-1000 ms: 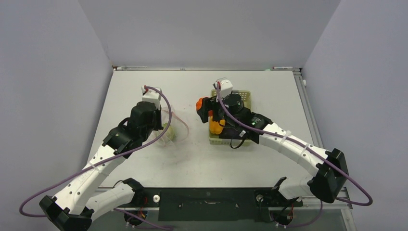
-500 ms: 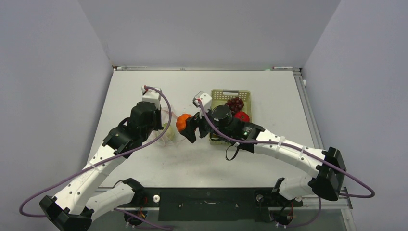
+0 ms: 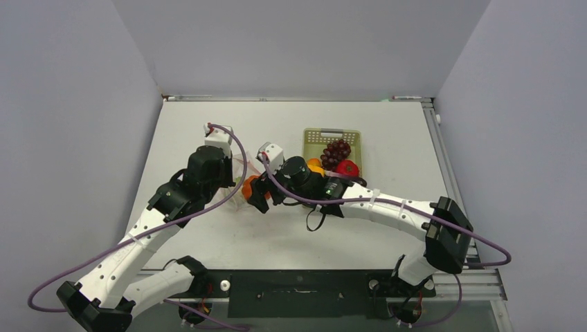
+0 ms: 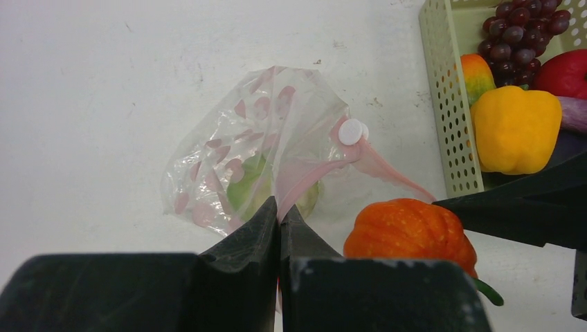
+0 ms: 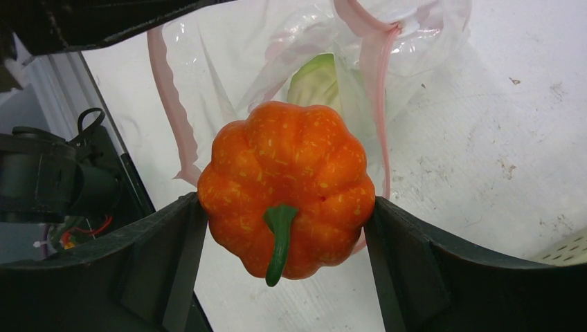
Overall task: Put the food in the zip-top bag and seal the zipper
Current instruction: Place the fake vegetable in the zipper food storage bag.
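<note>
The limp zip-top bag (image 4: pixel 277 131) (one green piece (image 4: pixel 242 188) already inside) may sag shut or slip its pinch, so the orange toy pumpkin (image 5: pixel 287 183) could catch the zipper (image 5: pixel 382 104) and drop onto the desk (image 4: pixel 104 83). The left end effector (image 4: pixel 280 225) is clamped tight on the bag's edge. The right end effector (image 5: pixel 285 207), spread wide, grips the pumpkin at the mouth.
</note>
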Motion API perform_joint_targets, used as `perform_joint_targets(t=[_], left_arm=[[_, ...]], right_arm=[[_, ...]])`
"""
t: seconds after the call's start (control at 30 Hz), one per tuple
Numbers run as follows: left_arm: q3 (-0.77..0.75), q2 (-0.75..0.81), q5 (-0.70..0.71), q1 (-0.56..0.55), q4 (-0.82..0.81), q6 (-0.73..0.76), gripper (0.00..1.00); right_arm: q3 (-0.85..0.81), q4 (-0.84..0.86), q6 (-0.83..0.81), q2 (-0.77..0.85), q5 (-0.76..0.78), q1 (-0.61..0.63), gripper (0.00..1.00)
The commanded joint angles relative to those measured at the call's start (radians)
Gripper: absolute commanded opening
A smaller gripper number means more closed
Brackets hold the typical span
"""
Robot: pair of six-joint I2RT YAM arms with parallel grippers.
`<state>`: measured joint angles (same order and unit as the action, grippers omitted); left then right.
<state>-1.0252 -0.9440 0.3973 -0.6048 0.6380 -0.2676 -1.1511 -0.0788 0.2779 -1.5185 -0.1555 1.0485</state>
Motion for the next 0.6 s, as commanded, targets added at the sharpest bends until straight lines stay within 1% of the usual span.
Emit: perform_joint_targets(t=[0.0,0.2,0.3,0.37,0.5,0.57], left_arm=[[-0.003,0.016,-0.011,0.008,-0.054,0.002,0.0],[-0.003,0.019,-0.011,0.008,-0.052,0.002,0.0],[-0.005,0.02,-0.013,0.008,-0.053,0.002,0.0],[-0.005,0.021,-0.012,0.01,-0.054,0.002,0.0],[-0.004,0.023,-0.012,0.01,-0.055,0.002,0.0],[-0.003,0.024,-0.012,0.011,-0.054,0.002,0.0]], right_arm=[[-0.067,0.098,0.02,-0.033,-0.007,0.008,0.62],[-0.091,0.106,0.034,-0.084,-0.011,0.012,0.68],[-0.099,0.11,0.035,-0.102,-0.012,0.018,0.74],[-0.104,0.113,0.036,-0.113,-0.015,0.02,0.78],[-0.113,0.113,0.037,-0.127,-0.02,0.028,0.92],[-0.112,0.115,0.036,-0.129,-0.019,0.03,0.96]])
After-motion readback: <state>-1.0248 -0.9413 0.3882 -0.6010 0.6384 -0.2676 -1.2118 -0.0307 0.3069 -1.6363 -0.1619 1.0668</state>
